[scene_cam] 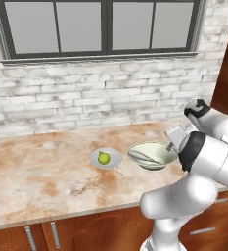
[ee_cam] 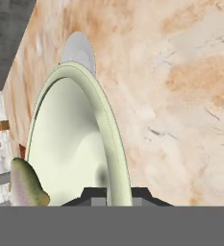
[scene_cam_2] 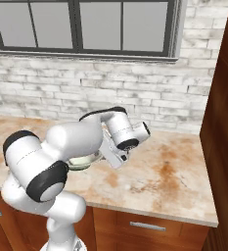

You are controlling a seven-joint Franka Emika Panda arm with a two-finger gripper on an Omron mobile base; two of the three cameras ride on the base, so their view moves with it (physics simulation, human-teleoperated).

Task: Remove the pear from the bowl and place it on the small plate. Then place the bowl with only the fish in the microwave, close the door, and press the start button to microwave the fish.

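- Tool (ee_cam: 118, 194) clamped on the rim of the bowl (scene_cam: 152, 155) — one finger inside, one outside (hand view).
- Fish (scene_cam: 141, 158) lies in the bowl, its tail end showing at the near rim.
- Pear (scene_cam: 103, 158) sits on the small plate (scene_cam: 113, 160), just left of the bowl — both on the marbled surface (scene_cam: 47, 176).

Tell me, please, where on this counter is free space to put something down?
Free: the wide stretch of counter left of the small plate, and the stretch right of the arm toward the wooden cabinet. Crowded: the middle, where the plate with the pear sits close beside the bowl, whose rim the gripper holds.
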